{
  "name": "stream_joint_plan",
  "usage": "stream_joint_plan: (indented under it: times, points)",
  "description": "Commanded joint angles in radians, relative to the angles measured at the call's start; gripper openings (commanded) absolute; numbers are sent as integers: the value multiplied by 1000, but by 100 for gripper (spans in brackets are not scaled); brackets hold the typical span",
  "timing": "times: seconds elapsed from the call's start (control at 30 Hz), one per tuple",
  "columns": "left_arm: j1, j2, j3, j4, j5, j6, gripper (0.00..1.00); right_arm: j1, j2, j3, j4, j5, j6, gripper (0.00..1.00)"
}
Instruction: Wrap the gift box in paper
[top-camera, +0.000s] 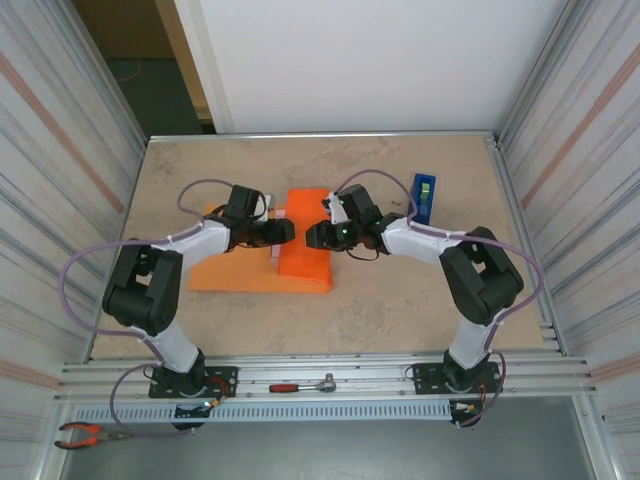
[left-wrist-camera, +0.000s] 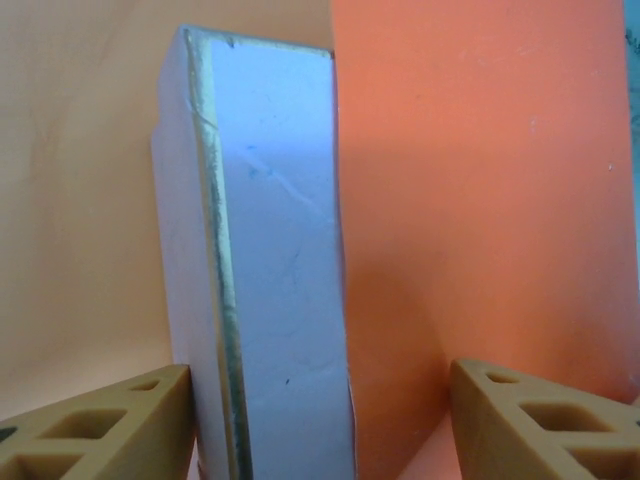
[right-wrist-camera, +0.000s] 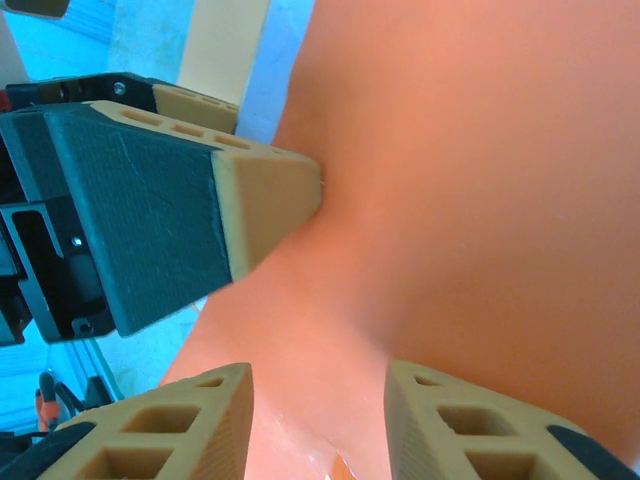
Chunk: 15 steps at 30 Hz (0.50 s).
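From the top camera we found the paper (top-camera: 235, 265) lying near the centre of the table (top-camera: 420, 300). It lay flat toward 9 o'clock and rose into a fold along its 3 o'clock side. The left gripper (top-camera: 286, 232) and the right gripper (top-camera: 312, 236) met nose to nose over that fold, reaching in from 9 and 3 o'clock. How far either pair of jaws stood apart could not be read from above. The left wrist camera supplied that detail. The gift box (left-wrist-camera: 280, 280) stood on edge between the left jaws, which were parted and not clamped. The 9 o'clock finger touched the box wall, and the 3 o'clock finger stood clear of it with the orange sheet rising between. We recorded the left gripper as released, straddling box and paper. The right wrist camera showed the right jaws likewise parted, with the paper passing across the gap and nothing pinched. It also showed one tan fingertip of the left gripper pressed into the sheet at 10 o'clock, a contact the top view hid. The top camera alone showed the surroundings. A blue tape dispenser (top-camera: 423, 197) stood at 2 o'clock of the fold, apart from the paper. A red-handled tool (top-camera: 300, 386) lay on the rail at 6 o'clock, and pliers (top-camera: 85, 433) lay at 7 o'clock.
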Motion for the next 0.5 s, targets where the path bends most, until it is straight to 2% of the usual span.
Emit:
stream_joint_plan:
  times: [0.0, 0.27, 0.47]
  points:
    - [-11, -32, -85, -13, -26, -52, 62, -28, -73, -42, -40, 18, 18, 40]
    - [-48, -78, -174, 122, -32, -204, 57, -66, -128, -74, -92, 150, 88, 43]
    - [-49, -37, -129, 153, 11, -202, 57, -60, -122, -59, -80, 98, 73, 33]
